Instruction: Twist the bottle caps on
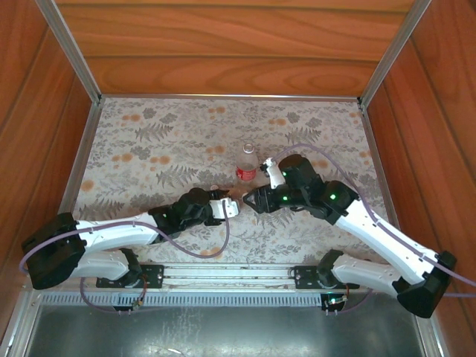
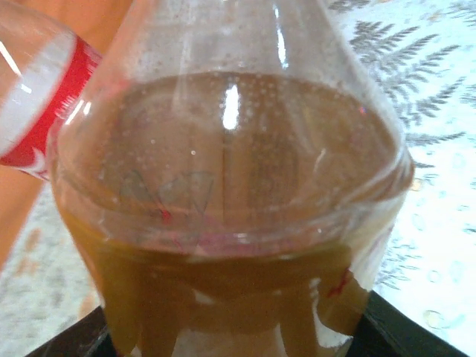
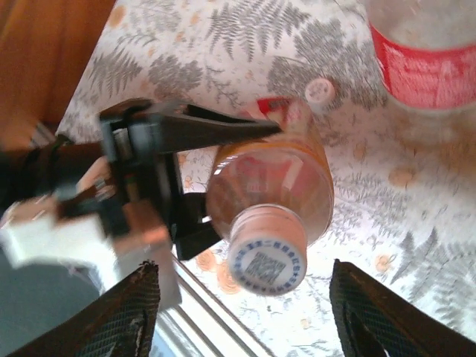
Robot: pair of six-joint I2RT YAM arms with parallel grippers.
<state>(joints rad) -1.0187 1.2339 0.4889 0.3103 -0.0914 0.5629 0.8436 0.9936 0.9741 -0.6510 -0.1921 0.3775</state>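
Tightening the cap of the amber bottle [image 3: 301, 175]
The right pincer [image 3: 244, 309] gapes empty before the white cap [image 3: 266, 260]; the left pincer [image 3: 238, 178] clamps the bottle sideways. Close squarely around the cap, then turn. Farther, a loose cap [image 3: 320, 91] lies on the bench [image 3: 223, 44] near the clear bottle [image 3: 424, 59].

The amber bottle [image 2: 230, 186] overruns the left wrist view's edges, and the clear bottle [image 2: 30, 82] is cropped there.
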